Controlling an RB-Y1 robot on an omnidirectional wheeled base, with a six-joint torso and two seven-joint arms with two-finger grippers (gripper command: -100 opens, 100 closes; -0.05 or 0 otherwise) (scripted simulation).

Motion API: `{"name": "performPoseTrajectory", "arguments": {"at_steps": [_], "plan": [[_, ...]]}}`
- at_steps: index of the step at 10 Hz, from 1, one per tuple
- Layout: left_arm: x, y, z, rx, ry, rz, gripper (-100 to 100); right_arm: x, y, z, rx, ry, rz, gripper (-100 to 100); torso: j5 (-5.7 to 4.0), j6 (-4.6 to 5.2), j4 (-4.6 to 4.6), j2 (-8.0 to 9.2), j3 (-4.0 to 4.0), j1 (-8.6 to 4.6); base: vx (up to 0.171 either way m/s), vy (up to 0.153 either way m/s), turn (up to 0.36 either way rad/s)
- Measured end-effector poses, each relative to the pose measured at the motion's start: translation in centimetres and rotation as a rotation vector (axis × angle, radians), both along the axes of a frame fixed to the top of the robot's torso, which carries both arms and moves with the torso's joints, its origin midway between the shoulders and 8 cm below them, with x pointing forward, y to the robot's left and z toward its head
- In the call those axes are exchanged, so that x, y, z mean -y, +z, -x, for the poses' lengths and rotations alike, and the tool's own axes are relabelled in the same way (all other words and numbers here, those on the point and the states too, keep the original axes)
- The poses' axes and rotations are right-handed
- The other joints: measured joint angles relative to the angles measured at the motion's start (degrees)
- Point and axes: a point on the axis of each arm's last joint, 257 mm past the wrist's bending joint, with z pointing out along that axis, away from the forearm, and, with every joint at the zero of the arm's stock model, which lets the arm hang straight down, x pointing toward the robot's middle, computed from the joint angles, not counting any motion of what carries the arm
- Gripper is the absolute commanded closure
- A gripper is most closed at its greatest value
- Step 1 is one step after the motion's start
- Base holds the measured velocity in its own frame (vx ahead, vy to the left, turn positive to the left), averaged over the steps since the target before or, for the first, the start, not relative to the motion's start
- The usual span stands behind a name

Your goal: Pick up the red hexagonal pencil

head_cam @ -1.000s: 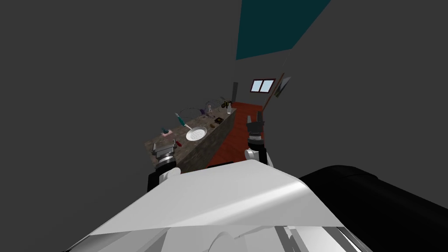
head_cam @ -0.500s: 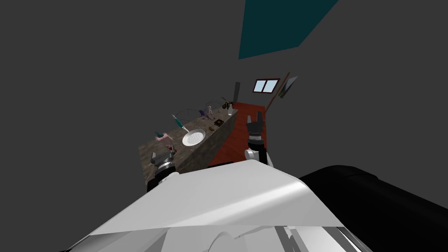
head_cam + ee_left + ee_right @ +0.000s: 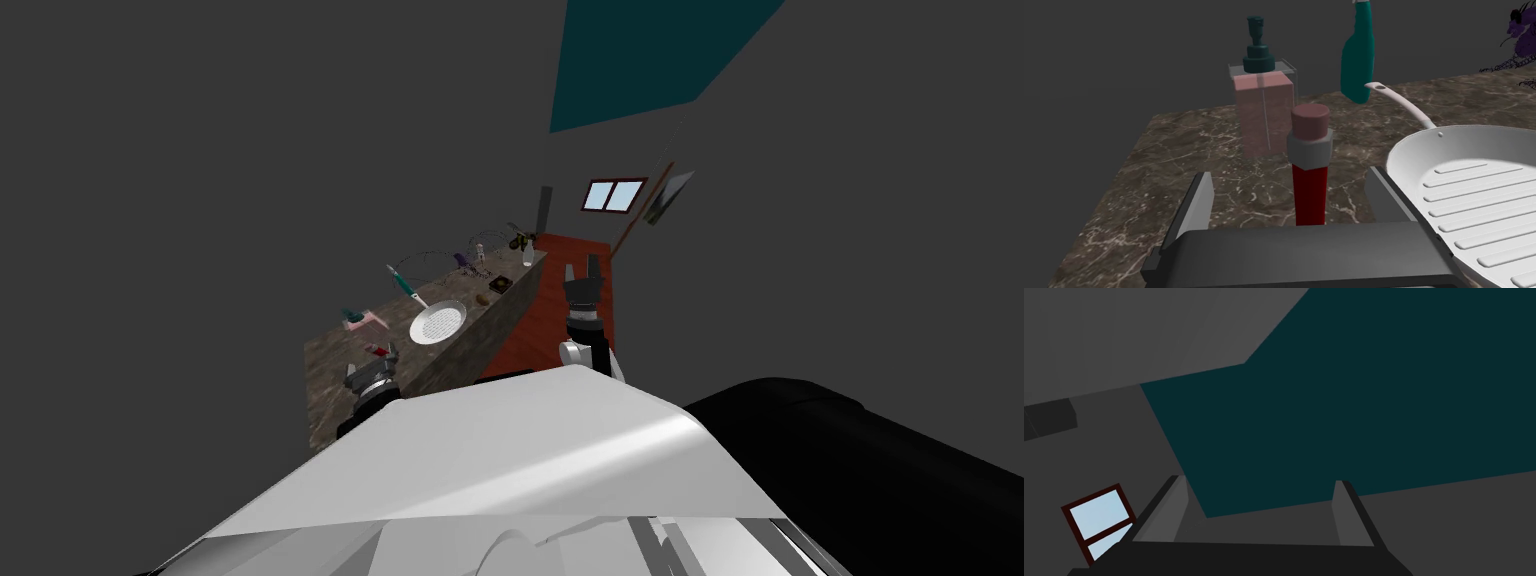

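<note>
Pencil (image 3: pixel 1309 195), red with grey ferrule and pink eraser, sits untouched inside the wide-open left hand (image 3: pixel 1288 172); pink dispenser (image 3: pixel 1264 110) beyond, ribbed white pan (image 3: pixel 1474 180) beside, marbled table (image 3: pixel 1174 150).

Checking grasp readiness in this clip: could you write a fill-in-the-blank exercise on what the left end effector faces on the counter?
The red pencil is between the left end effector's ____ fingers. The ribbed pan beside the pencil is ____ in colour. Behind the pencil, a soap dispenser has ____ contents under its dark pump.
Missing words: open; white; pink.
</note>
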Motion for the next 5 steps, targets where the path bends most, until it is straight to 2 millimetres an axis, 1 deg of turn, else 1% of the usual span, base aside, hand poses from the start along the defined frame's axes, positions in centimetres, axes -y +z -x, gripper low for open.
{"name": "performPoseTrajectory", "arguments": {"at_steps": [2,3,4,5], "plan": [[0.08,-1.47,0.81,0.002,0.029,0.058,-100,0.0,0.0,0.0,0.0,0.0,0.0,0,0.01,0.01,0.04,0.19,0.11,0.07,0.029,-0.026,0.014],[0.1,-1.56,0.85,0.002,0.031,0.062,0,0.0,0.0,0.0,0.0,0.0,0.0,0,0.02,0.01,0.06,0.28,0.16,0.16,0.0,0.0,0.0],[0.1,-1.55,0.84,0.002,0.031,0.062,-100,0.0,0.0,0.0,0.0,0.0,0.0,0,0.04,0.01,0.08,0.34,0.2,0.21,-0.054,0.002,0.22],[0.25,-1.63,-0.13,0.004,0.025,0.059,-100,0.0,0.0,0.0,0.0,0.0,0.0,0,0.05,-0.02,0.1,0.5,0.28,0.25,-0.074,0.003,0.115]]}}
